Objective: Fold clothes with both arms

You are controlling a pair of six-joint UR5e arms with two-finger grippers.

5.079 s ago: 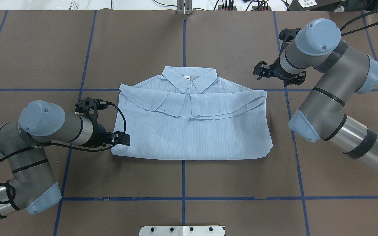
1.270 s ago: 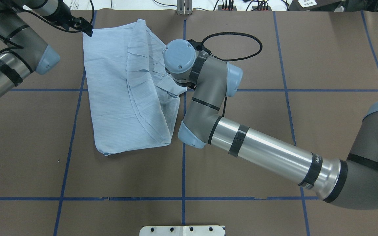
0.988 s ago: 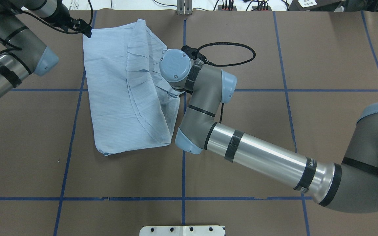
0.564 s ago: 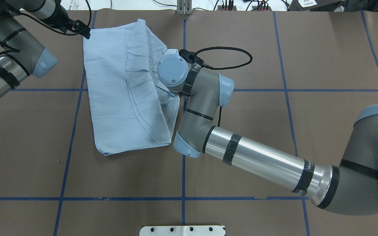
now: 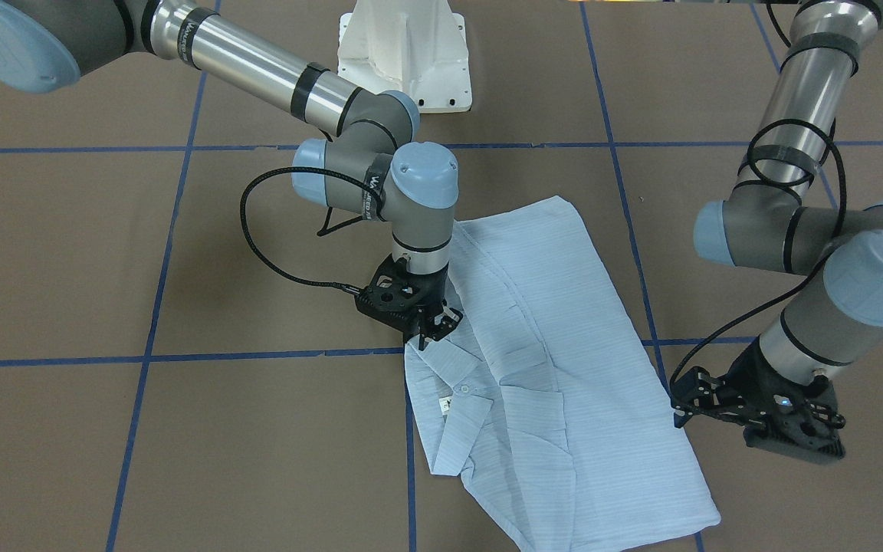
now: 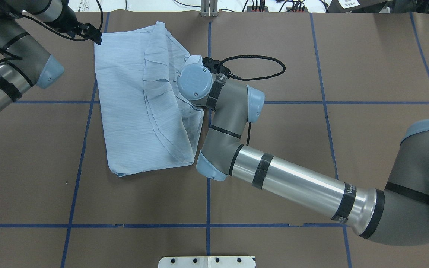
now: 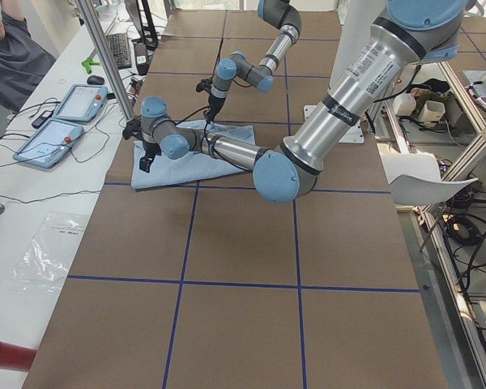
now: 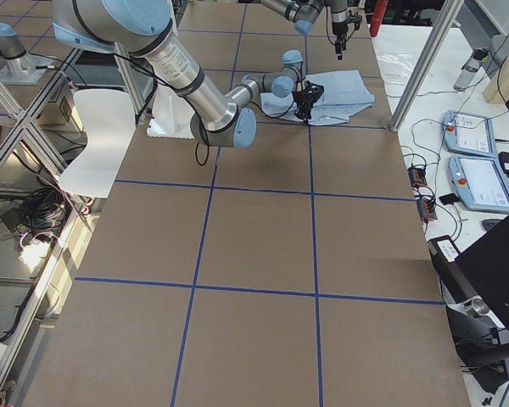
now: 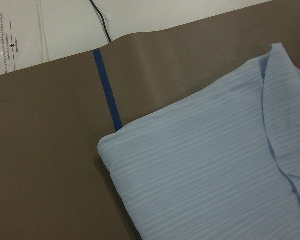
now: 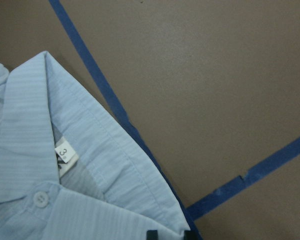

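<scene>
tbl [image 6: 367,56] brown, blue tape grid | white chair [image 8: 93,136] | alu frame [image 8: 423,64] | teach pendant [image 7: 79,103]

Lt-blue fine-striped shirt [image 6: 132,111], brown table [image 6: 348,56] w/ blue tape [image 6: 207,201].

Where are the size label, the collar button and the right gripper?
size label [image 10: 66,153]: right wrist view, printed face.
collar button [image 10: 40,198]: right wrist view, centre.
right gripper [image 5: 434,331]: front-facing view, between fingertips.

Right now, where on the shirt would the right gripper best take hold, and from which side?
Probably the collar of the shirt, at its outer edge just under the right gripper. That edge lies flat and free against the table, so come down from the table side, one finger sliding under; the layered collar looks firmer than the thin body.
</scene>
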